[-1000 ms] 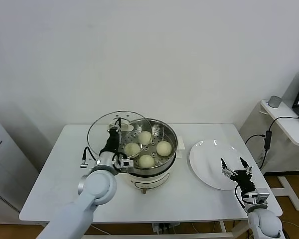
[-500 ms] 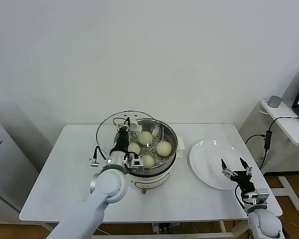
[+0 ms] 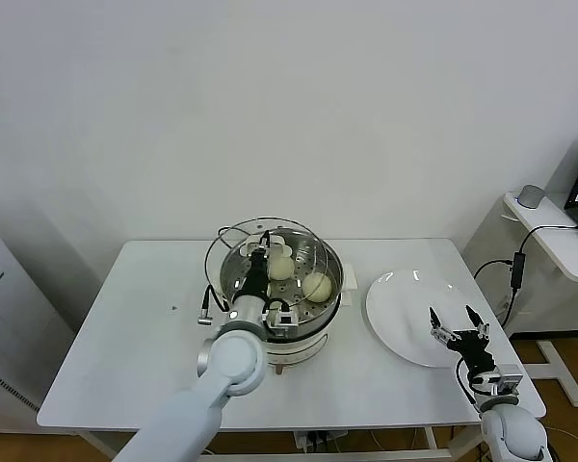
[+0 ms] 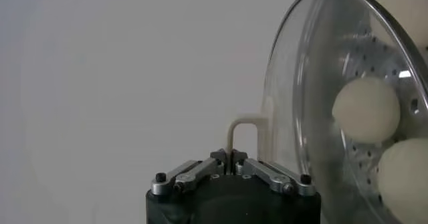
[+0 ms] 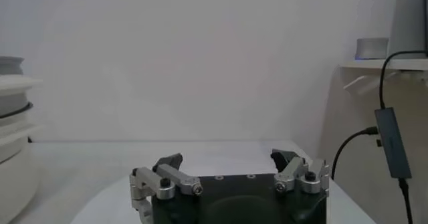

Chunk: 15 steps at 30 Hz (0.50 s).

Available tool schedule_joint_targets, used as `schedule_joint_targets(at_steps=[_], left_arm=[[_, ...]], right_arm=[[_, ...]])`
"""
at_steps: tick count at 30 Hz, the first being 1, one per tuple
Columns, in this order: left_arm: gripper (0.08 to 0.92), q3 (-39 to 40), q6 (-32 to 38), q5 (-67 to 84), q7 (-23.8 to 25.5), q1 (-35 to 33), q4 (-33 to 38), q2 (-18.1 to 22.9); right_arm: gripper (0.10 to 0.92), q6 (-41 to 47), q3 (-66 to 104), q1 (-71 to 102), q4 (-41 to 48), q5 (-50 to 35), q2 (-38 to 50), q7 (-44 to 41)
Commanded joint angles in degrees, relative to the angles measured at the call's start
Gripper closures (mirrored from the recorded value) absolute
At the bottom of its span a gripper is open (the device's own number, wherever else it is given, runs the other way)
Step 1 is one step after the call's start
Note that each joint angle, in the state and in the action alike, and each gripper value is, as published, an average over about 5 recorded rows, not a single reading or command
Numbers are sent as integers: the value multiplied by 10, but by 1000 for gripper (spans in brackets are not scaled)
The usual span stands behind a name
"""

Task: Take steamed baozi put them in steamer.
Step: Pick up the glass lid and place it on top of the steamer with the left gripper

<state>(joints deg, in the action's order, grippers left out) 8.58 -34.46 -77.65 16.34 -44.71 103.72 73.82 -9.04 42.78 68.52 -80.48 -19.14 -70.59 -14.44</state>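
Left gripper (image 3: 266,252) is seen from the head view clamped on the handle of the glass lid (image 3: 233,252), held just above the steamer (image 3: 313,313); baozi (image 3: 316,286) are loaded inside, the plate (image 3: 405,318) is bare. Left wrist view: jaws pinched on the lid handle (image 4: 242,126), buns behind glass. Right wrist view: right gripper (image 5: 231,172) is parked wide open, empty. Loading is judged done; only covering remains.
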Motion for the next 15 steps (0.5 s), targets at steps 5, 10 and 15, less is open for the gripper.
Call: schedule_joint_targets(at_steps=[5,10,15], left_arm=[[889,21,-3,-9,-9,-5,-19,24],[889,24,-3,-12,-12,-10,-24,29],[889,25,-3,-13,-13,-10,-30,35]], right_arm=[[203,-1,0,-3,5,1,-3,-1],[203,-1,0,-5,8,1,-4,-2],[203,-2,0,-4,7,2,-5,-2]])
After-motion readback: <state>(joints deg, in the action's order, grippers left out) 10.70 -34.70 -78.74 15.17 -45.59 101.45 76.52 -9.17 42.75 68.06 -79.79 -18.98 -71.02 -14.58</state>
